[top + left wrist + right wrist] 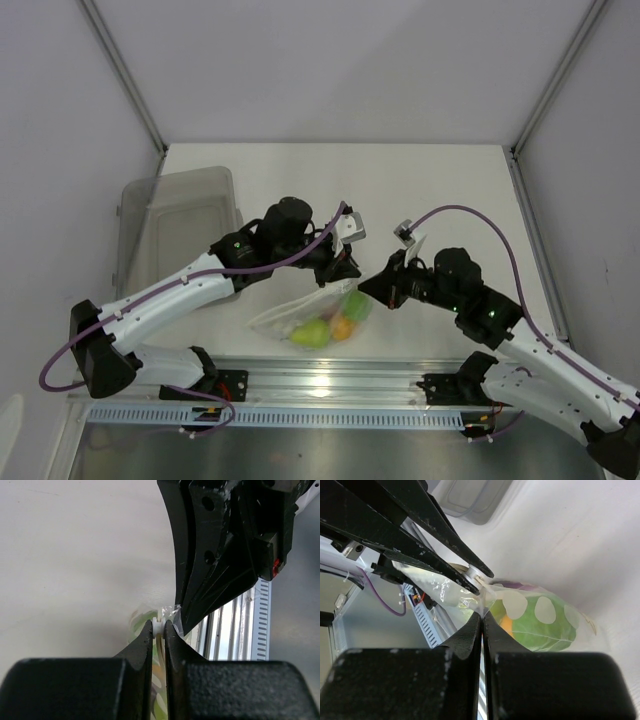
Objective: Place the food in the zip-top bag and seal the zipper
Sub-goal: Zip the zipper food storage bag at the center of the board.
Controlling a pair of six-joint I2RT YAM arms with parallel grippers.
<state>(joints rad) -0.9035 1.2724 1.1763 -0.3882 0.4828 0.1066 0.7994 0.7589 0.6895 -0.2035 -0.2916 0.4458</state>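
Pinched almost fully closed with the left claw point(159, 625) on a whitish bit at the mouth edge of the clear, thin, floppy plastic zip-top bag point(171, 613); likely the press-seal zipper strip, though too close and small to tell for sure. Clamped fully together with the right claw point(482, 617) on the same top edge, just beside the left claw's black fingertips, with clear film caught between the pads. From above, set tip to tip over the bag and nearly touching: left claw point(345, 268) reaching in from the left, right claw point(372, 288) from the right. Held up by that edge, with the rest of the bag point(290, 318) hanging in the air above the white surface point(430, 190) near its front edge. Inside the bag: round green toy fruit point(357, 305) nearest the claws, small orange-yellow round fruit point(341, 328) just beside it, yellow-green pear point(312, 333) further left. Through the film in the right wrist view, green fruit point(545, 625) pressed against the orange-yellow one point(506, 626), with a sliver of the dark purple eggplant point(512, 585) above them. Just in front of the bag, a ribbed aluminium rail point(330, 375) carrying both arm bases. Well apart at the left rear of the surface, a rigid translucent grey bin point(180, 215).
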